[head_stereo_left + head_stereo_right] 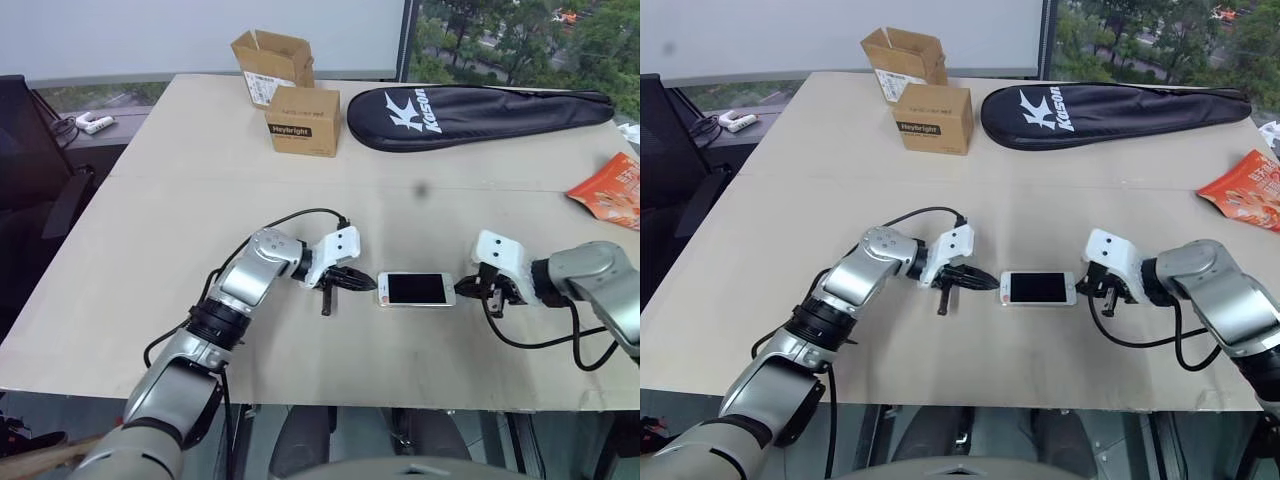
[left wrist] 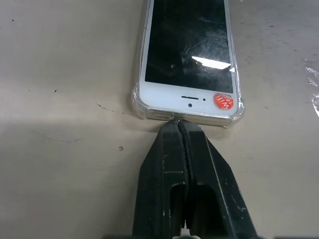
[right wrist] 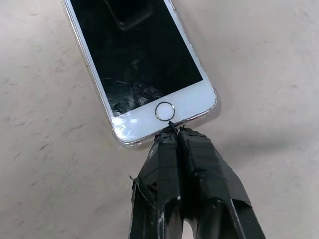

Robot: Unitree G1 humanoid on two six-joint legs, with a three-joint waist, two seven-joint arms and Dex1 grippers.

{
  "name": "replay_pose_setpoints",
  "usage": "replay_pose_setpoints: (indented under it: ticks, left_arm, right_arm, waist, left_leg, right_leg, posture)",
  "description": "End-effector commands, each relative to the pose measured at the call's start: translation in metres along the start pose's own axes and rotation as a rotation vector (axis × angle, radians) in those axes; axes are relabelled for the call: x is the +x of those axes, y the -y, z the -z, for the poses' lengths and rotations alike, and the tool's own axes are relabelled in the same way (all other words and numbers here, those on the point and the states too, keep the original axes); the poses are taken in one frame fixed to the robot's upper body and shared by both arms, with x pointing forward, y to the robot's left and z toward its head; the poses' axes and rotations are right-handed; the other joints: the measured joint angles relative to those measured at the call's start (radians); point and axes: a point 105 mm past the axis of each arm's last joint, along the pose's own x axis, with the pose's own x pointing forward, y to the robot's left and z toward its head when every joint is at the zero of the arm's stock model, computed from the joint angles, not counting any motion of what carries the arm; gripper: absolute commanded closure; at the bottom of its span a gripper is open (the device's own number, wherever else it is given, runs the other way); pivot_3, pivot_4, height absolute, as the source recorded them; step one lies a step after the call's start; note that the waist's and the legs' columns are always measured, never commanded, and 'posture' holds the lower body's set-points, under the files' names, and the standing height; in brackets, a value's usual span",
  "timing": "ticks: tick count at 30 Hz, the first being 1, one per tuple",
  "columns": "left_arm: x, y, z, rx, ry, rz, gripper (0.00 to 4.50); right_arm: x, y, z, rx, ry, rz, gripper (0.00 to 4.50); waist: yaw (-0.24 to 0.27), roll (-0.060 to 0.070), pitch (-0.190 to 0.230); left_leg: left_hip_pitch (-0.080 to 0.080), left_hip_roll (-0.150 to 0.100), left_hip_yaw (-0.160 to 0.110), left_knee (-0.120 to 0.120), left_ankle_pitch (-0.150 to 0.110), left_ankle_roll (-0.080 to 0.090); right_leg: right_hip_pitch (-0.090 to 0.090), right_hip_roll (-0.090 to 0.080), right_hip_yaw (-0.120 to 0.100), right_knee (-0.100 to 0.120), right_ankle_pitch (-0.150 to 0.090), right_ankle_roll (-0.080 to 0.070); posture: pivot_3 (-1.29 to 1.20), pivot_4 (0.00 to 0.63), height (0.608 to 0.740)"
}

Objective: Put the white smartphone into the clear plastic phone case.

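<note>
Nearest the robot, the white smartphone (image 1: 416, 289) lies flat and screen-up on the pale tabletop (image 1: 200, 210), sitting inside the clear plastic phone case (image 2: 139, 102), whose glossy rim wraps its corners and edges. At the phone's earpiece end, the left tool (image 1: 366, 283) has its two black fingers pressed together, with their tips touching the case's short edge; a small red sticker (image 2: 224, 101) sits on the white bezel close by. At the opposite end, by the round home button (image 3: 164, 110), the right tool (image 1: 462, 290) likewise has its fingers brought together, their tips against that short edge. So the phone lies between the two tools, neither of them clamped on anything. Off to the robot's right, near the tabletop's edge, rests an orange-red snack packet (image 1: 610, 190). Farther back stand two cardboard boxes (image 1: 303, 120), one brown and sealed with a label, and one behind it with its flaps open. Beside them, to the right, lies a long black racket cover (image 1: 470, 112) with white lettering.
</note>
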Motion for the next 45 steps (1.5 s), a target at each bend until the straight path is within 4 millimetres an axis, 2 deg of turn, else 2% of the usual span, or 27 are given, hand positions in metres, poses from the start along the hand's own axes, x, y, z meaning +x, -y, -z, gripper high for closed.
replay_pose_setpoints:
  ticks: [1, 11, 15, 18, 22, 26, 29, 32, 35, 38, 45]
  left_arm:
    - [0.005, 0.000, -0.014, 0.062, 0.024, 0.002, 4.50]
    - [0.007, 0.001, -0.015, 0.067, 0.028, 0.004, 4.50]
    - [-0.001, -0.001, -0.022, 0.064, 0.073, 0.000, 4.50]
    - [-0.014, -0.007, -0.034, 0.067, 0.128, -0.028, 4.50]
    - [-0.028, -0.011, -0.046, 0.057, 0.197, -0.029, 4.50]
    - [-0.032, -0.012, -0.041, 0.053, 0.173, -0.024, 4.50]
    - [-0.023, -0.010, -0.044, 0.065, 0.192, -0.015, 4.50]
    - [-0.010, 0.001, -0.049, 0.081, 0.213, 0.033, 4.50]
    - [0.000, 0.005, -0.050, 0.080, 0.215, 0.044, 4.50]
    - [0.013, 0.005, -0.040, 0.078, 0.165, 0.034, 4.50]
    - [0.019, -0.003, -0.026, 0.047, 0.103, -0.024, 4.50]
  right_arm:
    - [0.005, -0.011, -0.018, -0.064, 0.049, -0.039, 4.41]
    - [0.012, -0.019, -0.026, -0.072, 0.070, -0.061, 4.41]
    - [-0.001, -0.007, -0.018, -0.071, 0.066, -0.006, 4.41]
    - [-0.020, 0.001, -0.020, -0.072, 0.090, 0.038, 4.41]
    - [-0.033, 0.007, -0.020, -0.086, 0.116, 0.087, 4.41]
    - [-0.035, 0.014, -0.027, -0.072, 0.204, 0.144, 4.41]
    - [-0.029, 0.013, -0.040, 0.000, 0.363, 0.156, 4.41]
    - [-0.020, 0.007, -0.038, 0.050, 0.452, 0.134, 4.41]
    - [-0.013, 0.002, -0.029, 0.099, 0.502, 0.119, 4.41]
    - [-0.003, 0.000, -0.014, 0.161, 0.563, 0.141, 4.41]
    - [0.005, 0.000, -0.002, 0.263, 0.676, 0.145, 4.41]
  waist:
    - [-0.002, 0.000, 0.000]
    - [-0.009, 0.000, -0.001]
    - [-0.010, 0.000, -0.001]
    - [-0.008, 0.001, -0.001]
    - [-0.007, 0.001, -0.001]
    - [-0.011, 0.001, -0.001]
    - [-0.014, 0.001, -0.001]
    - [-0.011, 0.001, -0.001]
    - [-0.008, 0.001, -0.001]
    - [-0.001, 0.001, -0.001]
    - [-0.013, 0.001, -0.001]
  left_leg:
    - [0.000, 0.000, 0.000, 0.000, 0.000, 0.000]
    - [0.001, 0.000, 0.000, 0.000, 0.000, 0.000]
    - [0.001, 0.000, 0.000, 0.000, 0.000, 0.000]
    - [0.000, 0.000, 0.000, 0.000, 0.000, 0.000]
    - [0.000, 0.000, 0.000, 0.000, 0.000, 0.000]
    - [0.000, 0.000, 0.000, 0.000, 0.000, 0.000]
    - [0.000, 0.000, 0.000, 0.000, 0.000, 0.000]
    - [0.000, 0.000, -0.001, 0.000, 0.000, 0.000]
    - [0.000, 0.000, 0.000, 0.000, 0.000, 0.000]
    - [0.000, 0.000, 0.000, 0.000, 0.000, 0.000]
    - [0.001, 0.000, 0.000, 0.000, 0.000, 0.000]
  right_leg:
    - [0.000, 0.000, 0.000, 0.000, 0.000, 0.000]
    - [0.001, 0.000, 0.000, 0.001, 0.000, 0.000]
    - [0.001, 0.000, 0.000, 0.001, 0.000, 0.000]
    - [0.000, 0.000, 0.000, 0.001, 0.000, 0.000]
    - [0.000, 0.000, 0.000, 0.000, 0.000, 0.000]
    - [0.000, 0.000, 0.000, 0.000, 0.000, 0.000]
    - [0.000, 0.000, 0.000, 0.000, 0.000, 0.000]
    - [0.000, 0.000, 0.000, 0.000, 0.000, 0.000]
    - [0.000, 0.000, 0.000, 0.000, 0.000, 0.000]
    - [0.000, 0.000, 0.000, 0.000, 0.000, 0.000]
    - [0.000, 0.001, 0.001, 0.001, 0.000, 0.000]
  posture:
    - [0.00, 0.150, 0.740]
    - [0.00, 0.150, 0.740]
    - [0.00, 0.150, 0.740]
    - [0.00, 0.150, 0.740]
    - [0.00, 0.150, 0.740]
    - [0.00, 0.150, 0.740]
    - [0.00, 0.150, 0.740]
    - [0.00, 0.150, 0.740]
    - [0.00, 0.150, 0.740]
    - [0.00, 0.150, 0.740]
    - [0.00, 0.150, 0.740]
